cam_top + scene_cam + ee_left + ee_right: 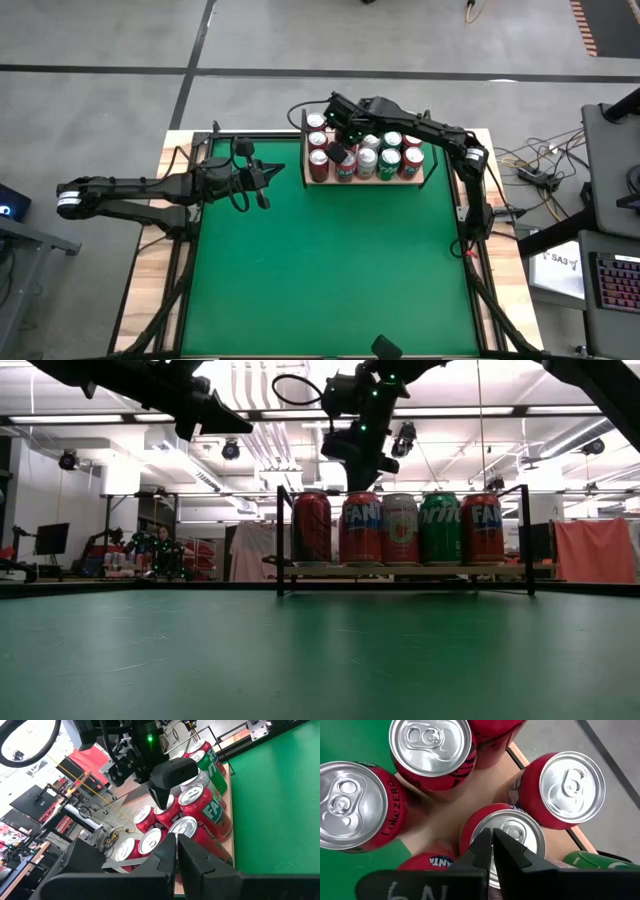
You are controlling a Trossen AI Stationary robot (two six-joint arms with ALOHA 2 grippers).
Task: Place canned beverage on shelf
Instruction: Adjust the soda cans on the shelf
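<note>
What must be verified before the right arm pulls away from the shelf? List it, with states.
1. Right gripper empty: ok, shut above the cans, holding nothing.
2. Cans upright on the shelf: ok, the front row stands level in the low view.
3. Right gripper clear of the can tops: cannot tell, it hangs close over a red can.
4. Left gripper out of the way: ok, shut, over the green table left of the shelf.
5. Free slot for another can: cannot tell.
</note>
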